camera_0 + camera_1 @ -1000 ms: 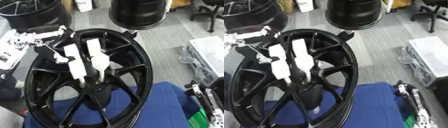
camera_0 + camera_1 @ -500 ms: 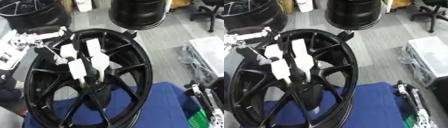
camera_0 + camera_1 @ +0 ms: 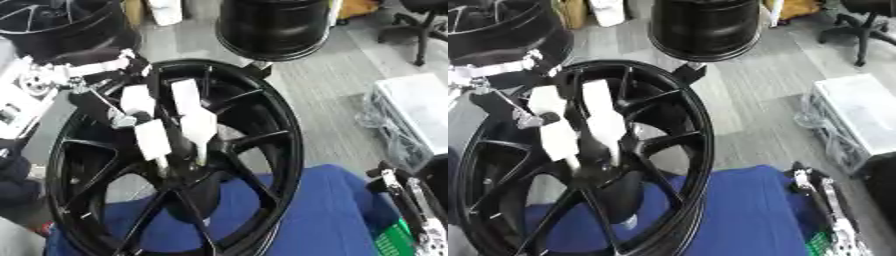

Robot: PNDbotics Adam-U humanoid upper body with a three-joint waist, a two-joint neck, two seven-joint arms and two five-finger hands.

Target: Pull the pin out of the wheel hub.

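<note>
Nearest us, our right hand (image 3: 411,205) lies at the lower right edge; we cannot tell its fingers' state. Our left hand (image 3: 166,125) reaches in from the upper left with dark fingers at a white block on the wheel hub (image 3: 179,172), apparently closed there; the pin is hidden.

Three black metal wheels show in all. One large black spoked alloy wheel (image 3: 262,150) fills the middle, lying tilted on one blue cloth (image 3: 324,215). A second black spoked wheel (image 3: 61,25) lies at eleven o'clock, and a third black wheel, seen barrel side on (image 3: 276,27), stands at twelve o'clock. A group of white blocks sits over the large wheel's centre. One white box-shaped object (image 3: 416,107) lies at three o'clock. One black office chair (image 3: 424,20) shows at one o'clock.
</note>
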